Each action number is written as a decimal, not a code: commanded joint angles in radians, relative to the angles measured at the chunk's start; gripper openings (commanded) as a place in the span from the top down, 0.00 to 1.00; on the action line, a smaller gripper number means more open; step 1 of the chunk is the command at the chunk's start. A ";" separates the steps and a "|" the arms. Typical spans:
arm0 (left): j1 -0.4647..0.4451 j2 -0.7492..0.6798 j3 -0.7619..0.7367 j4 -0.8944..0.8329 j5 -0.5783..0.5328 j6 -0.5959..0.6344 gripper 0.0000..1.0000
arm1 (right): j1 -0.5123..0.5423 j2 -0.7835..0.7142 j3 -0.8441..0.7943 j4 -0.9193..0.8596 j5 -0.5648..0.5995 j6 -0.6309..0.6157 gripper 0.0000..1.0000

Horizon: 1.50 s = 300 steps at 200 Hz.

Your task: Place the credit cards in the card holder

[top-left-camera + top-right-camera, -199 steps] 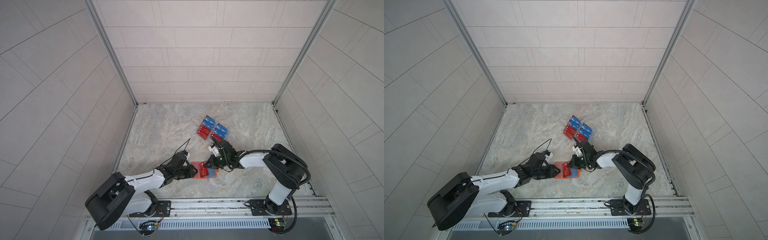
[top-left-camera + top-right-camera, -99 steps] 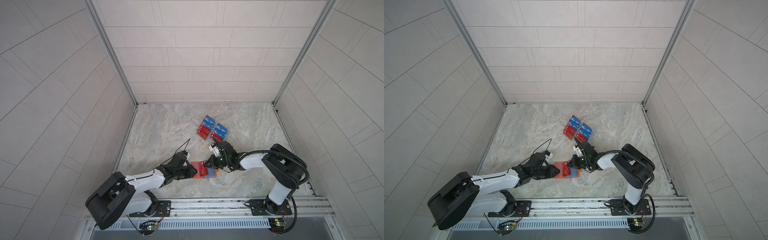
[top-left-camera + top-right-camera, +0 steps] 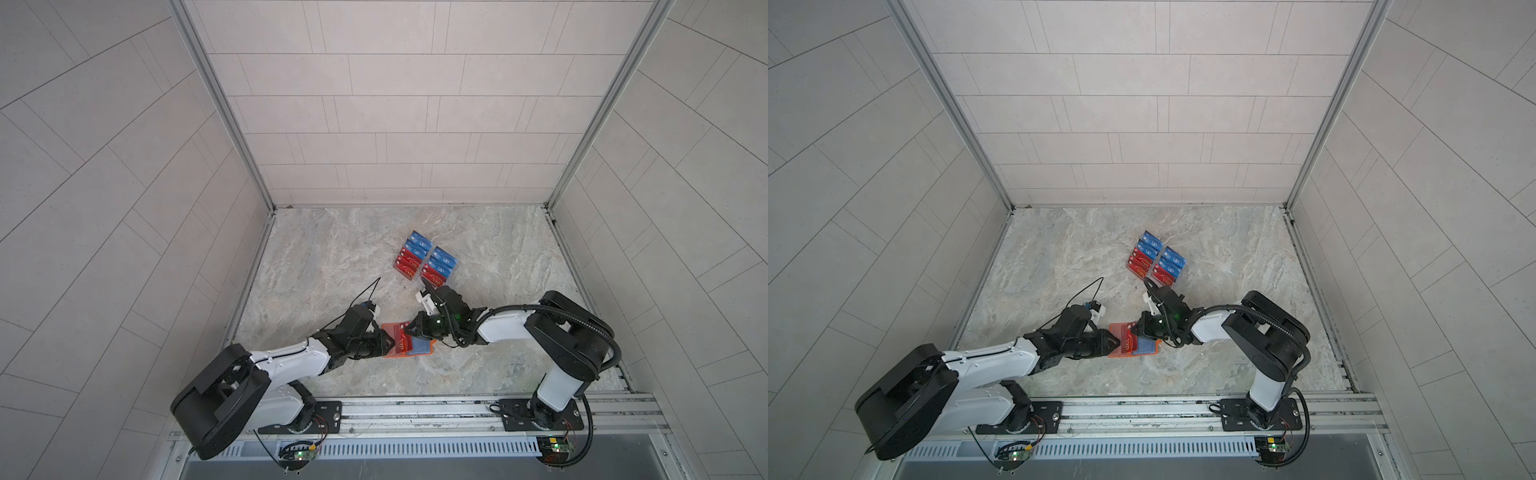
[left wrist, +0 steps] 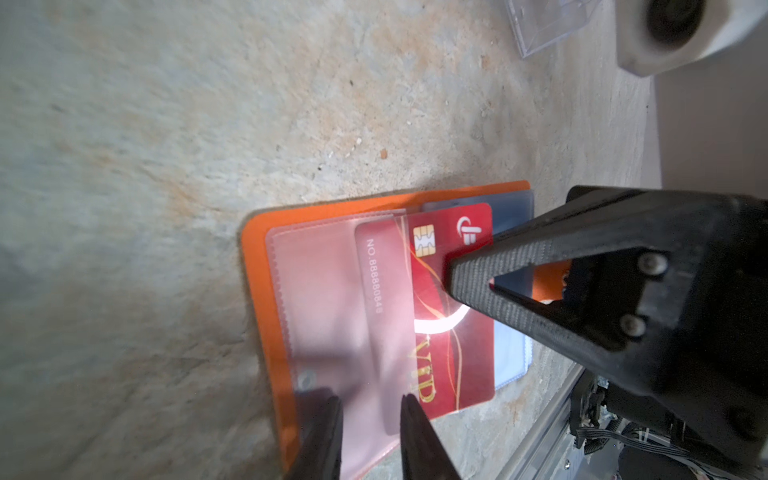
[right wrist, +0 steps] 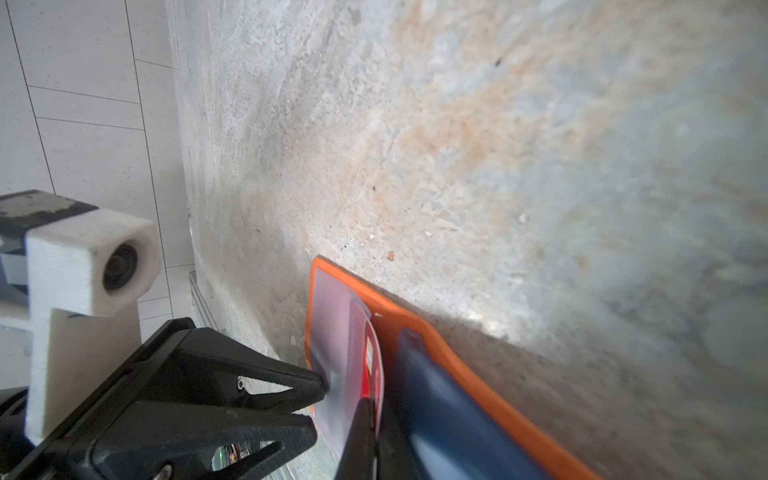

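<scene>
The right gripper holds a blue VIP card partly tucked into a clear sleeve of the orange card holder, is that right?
Not quite. The card in the right gripper is red with gold VIP lettering, not blue. The left wrist view shows it partly tucked into a clear sleeve of the orange card holder.

Orange card holder [image 4: 258,291], red card [image 4: 455,357] with gold VIP lettering, blue card [image 5: 436,407], veined grey-beige stone tabletop [image 4: 166,166]
</scene>
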 commanded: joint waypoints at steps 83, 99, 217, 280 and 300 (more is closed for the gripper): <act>0.028 -0.159 0.130 -0.332 -0.118 0.026 0.61 | 0.034 -0.153 0.054 -0.401 0.168 -0.098 0.58; 0.028 -0.172 0.142 -0.393 -0.166 0.062 0.60 | 0.042 -0.150 0.059 -0.397 0.160 -0.092 0.58; 0.028 -0.063 0.125 -0.271 -0.083 0.096 0.89 | 0.081 -0.088 0.115 -0.421 0.141 -0.050 0.47; 0.028 -0.055 0.098 -0.246 -0.077 0.092 0.96 | 0.100 -0.040 0.147 -0.379 0.097 -0.012 0.47; 0.027 -0.052 0.087 -0.237 -0.074 0.087 0.96 | 0.104 -0.040 0.151 -0.354 0.088 0.009 0.47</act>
